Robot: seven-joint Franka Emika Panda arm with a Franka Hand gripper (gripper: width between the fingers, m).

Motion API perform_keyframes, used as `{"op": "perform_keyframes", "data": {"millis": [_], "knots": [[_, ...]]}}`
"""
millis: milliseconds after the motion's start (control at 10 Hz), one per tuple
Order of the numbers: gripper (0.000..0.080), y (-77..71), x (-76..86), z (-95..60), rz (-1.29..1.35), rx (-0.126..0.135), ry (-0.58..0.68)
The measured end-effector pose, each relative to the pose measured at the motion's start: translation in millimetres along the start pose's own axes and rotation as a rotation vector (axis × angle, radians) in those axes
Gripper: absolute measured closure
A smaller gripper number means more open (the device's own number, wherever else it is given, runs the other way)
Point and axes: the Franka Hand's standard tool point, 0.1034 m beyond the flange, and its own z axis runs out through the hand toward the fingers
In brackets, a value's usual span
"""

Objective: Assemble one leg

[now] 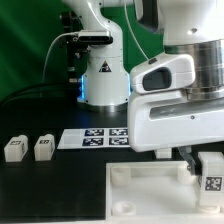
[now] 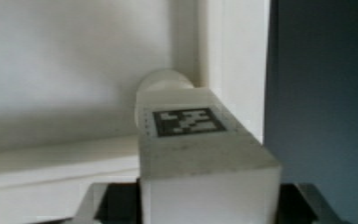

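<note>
1. Closest to the wrist camera is the leg (image 2: 204, 165), a chunky white block. Its long axis runs straight away from the lens, and its square tag (image 2: 188, 122) faces up at the camera.
2. Its rounded far end points into an inner corner of the white tray piece (image 2: 69, 90). I cannot tell whether it touches.
3. Dark fingers (image 2: 108, 206) flank the leg's near end, so the gripper (image 1: 207, 172) is pinching the leg between them.
4. From the exterior view the leg hangs roughly upright under the arm (image 1: 175, 85). It is at the tray piece's corner on the exterior view's right, tag turned outward.
5. Only the exterior view shows the rest. Two other legs (image 1: 30, 148) lie side by side on the black table (image 1: 50, 190), well apart at the exterior view's left. The marker board (image 1: 98, 137) lies flat behind the tray piece.
</note>
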Motion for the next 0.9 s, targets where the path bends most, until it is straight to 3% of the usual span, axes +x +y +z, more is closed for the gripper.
{"op": "perform_keyframes", "data": {"millis": [300,500,700,900], "knots": [[0.0491,9.2,2.7,0.9,0.581,0.073,0.032],[0.0491,13.4,2.4,1.1,0.907,0.106,0.0],[0.0491,7.7,-3.3,2.4,1.144,0.113,-0.024],[0.0492,4.5,-4.4,2.6,1.188,0.115,-0.033]]}}
